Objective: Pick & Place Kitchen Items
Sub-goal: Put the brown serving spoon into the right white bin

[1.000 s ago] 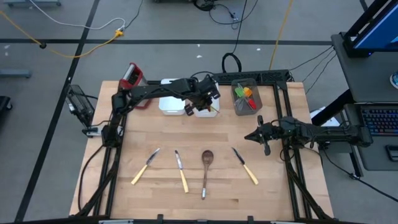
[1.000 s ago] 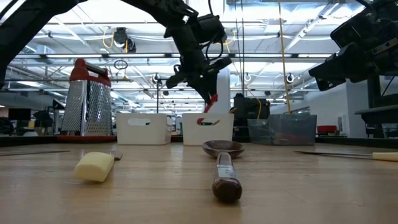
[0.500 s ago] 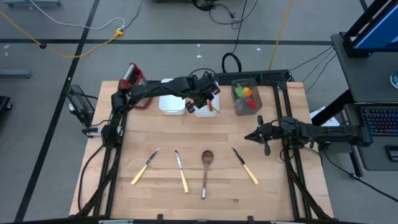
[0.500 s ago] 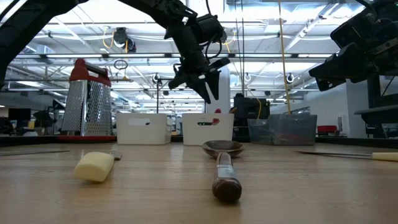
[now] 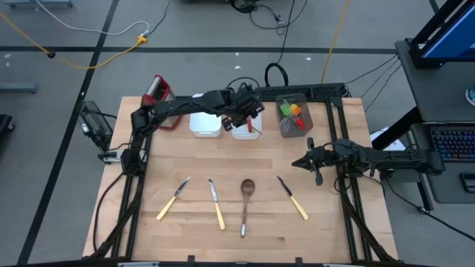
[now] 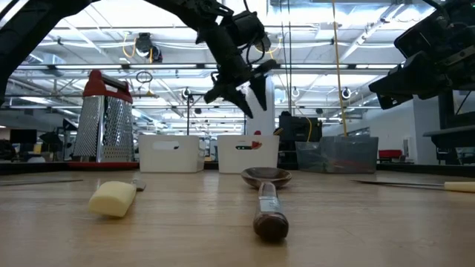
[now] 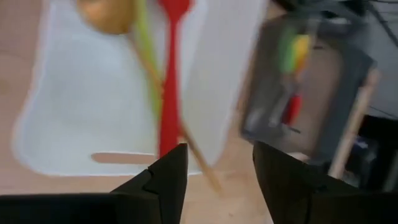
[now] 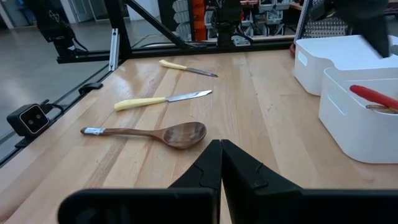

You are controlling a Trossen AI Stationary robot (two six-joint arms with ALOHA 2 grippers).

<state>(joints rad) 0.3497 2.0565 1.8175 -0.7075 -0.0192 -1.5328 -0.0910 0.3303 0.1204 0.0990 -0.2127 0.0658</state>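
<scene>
The left gripper [image 6: 239, 95], which had held the red silicone spatula [image 7: 168, 74] over the right-hand white rectangular tray [image 5: 245, 132] a second earlier, let it go. The spatula dropped inside the tray, its tip now poking just above the rim in the low view. The gripper lifted slightly, fingers [image 7: 163, 180] spread apart and empty.

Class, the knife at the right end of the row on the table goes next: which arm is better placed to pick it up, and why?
Probably the right: its hand hovers near that knife, fingers together. The left hand is open over the far white tray.
</scene>
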